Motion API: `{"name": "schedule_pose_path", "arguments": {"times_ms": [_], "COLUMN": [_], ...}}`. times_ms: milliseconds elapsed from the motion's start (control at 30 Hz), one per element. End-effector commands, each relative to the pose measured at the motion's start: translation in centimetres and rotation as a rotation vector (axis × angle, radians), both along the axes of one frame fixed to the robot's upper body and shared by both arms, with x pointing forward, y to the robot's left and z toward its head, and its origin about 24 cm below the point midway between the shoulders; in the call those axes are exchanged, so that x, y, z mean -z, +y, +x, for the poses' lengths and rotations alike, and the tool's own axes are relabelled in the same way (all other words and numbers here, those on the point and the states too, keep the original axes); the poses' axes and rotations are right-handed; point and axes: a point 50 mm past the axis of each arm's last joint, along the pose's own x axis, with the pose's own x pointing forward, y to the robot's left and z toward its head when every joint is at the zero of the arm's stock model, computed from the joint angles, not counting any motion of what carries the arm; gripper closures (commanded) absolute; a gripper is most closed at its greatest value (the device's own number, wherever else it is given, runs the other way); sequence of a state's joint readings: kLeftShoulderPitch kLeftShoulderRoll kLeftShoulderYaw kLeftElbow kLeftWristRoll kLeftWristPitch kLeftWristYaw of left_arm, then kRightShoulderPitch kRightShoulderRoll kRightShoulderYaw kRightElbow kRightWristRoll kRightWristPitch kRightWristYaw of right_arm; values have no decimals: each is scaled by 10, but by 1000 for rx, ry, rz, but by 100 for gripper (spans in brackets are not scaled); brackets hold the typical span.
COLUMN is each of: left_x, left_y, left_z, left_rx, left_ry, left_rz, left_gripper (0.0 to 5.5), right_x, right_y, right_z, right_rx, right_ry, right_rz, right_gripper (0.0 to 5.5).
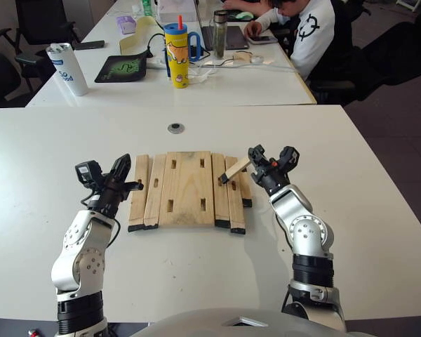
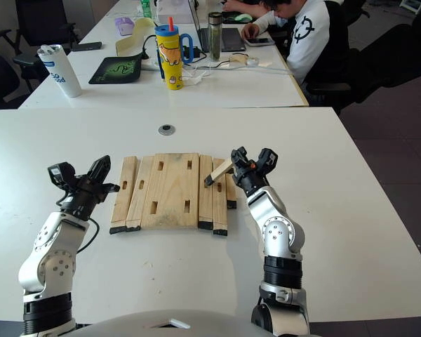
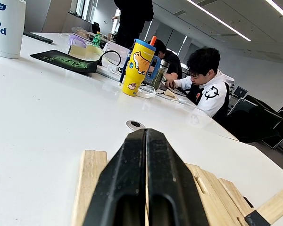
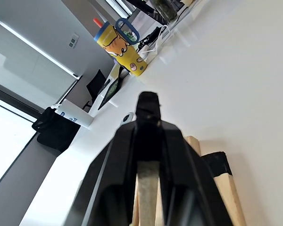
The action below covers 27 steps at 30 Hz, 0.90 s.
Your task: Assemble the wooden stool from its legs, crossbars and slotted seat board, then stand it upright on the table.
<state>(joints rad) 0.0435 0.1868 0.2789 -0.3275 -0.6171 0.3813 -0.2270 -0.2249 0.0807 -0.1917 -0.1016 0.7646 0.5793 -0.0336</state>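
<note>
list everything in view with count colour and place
seat board: one, pale wood, slotted, flat mid-table
flat bars: five, pale wood with black ends, two left of the board, three right
held bar: one, pale wood, black end, tilted over the right-hand bars
grommet: one, grey, beyond the board
yellow cup: one, yellow, blue handle, far table
white tumbler: one, white, far table
mouse mat: one, black and green, far table
left gripper: one, black, shut, by the leftmost bar
right gripper: one, black, shut on the held bar

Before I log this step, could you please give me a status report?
Left claw shut, empty, beside left legs. Right claw shut on black-tipped piece, tilted over right legs. Seat board flat, stool unassembled.
</note>
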Motion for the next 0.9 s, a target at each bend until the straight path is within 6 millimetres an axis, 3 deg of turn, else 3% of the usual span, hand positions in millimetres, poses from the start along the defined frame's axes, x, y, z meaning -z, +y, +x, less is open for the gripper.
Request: {"name": "schedule_pose_path", "arguments": {"times_ms": [33, 233, 433, 900], "left_x": [-2, -5, -6, -6], "left_y": [3, 3, 3, -1], "left_z": [4, 7, 7, 6], "left_rx": [3, 13, 14, 31], "left_ry": [1, -7, -13, -13], "left_rz": [18, 21, 21, 41], "left_gripper": [550, 550, 550, 550], "right_x": [6, 16, 16, 35], "right_y": [13, 13, 5, 20], "right_z": [0, 3, 2, 2], "right_rx": [-3, 57, 164, 3], "right_ry": [47, 110, 124, 48], "right_rz": [71, 53, -173, -709], "right_gripper": [505, 505, 505, 505]}}
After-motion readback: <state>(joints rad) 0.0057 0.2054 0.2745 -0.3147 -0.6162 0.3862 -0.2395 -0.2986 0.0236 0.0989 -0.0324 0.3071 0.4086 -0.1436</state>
